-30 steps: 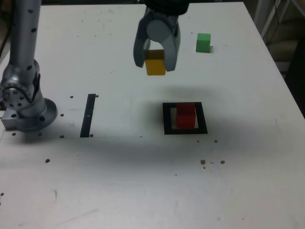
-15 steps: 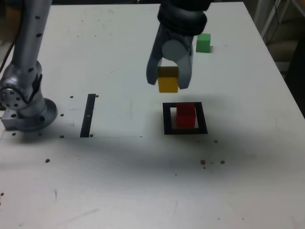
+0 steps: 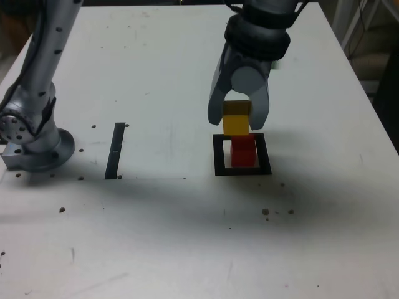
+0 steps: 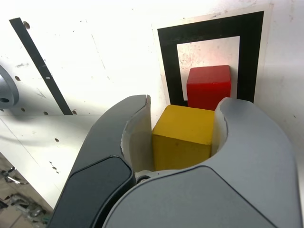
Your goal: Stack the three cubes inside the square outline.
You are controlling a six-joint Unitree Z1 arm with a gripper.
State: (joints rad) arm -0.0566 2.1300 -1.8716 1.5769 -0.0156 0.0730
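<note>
While the arm point(image 3: 265, 28) reaches down from the exterior view's top, its gripper point(image 3: 238, 115) is clamped on the yellow cube point(image 3: 235, 121) — held above the table point(image 3: 168, 237). The square outline point(image 3: 219, 167) frames the red cube point(image 3: 243, 152), which sits upright — its sides roughly parallel to the frame's.

No text, label, brand, number or sign can be read on anything in either the exterior view or the wrist view (the marks scattered over the table point(image 3: 149, 237), out to its edges and corners, are only specks, spots and scratches, and none of them forms a letter or a figure).
</note>
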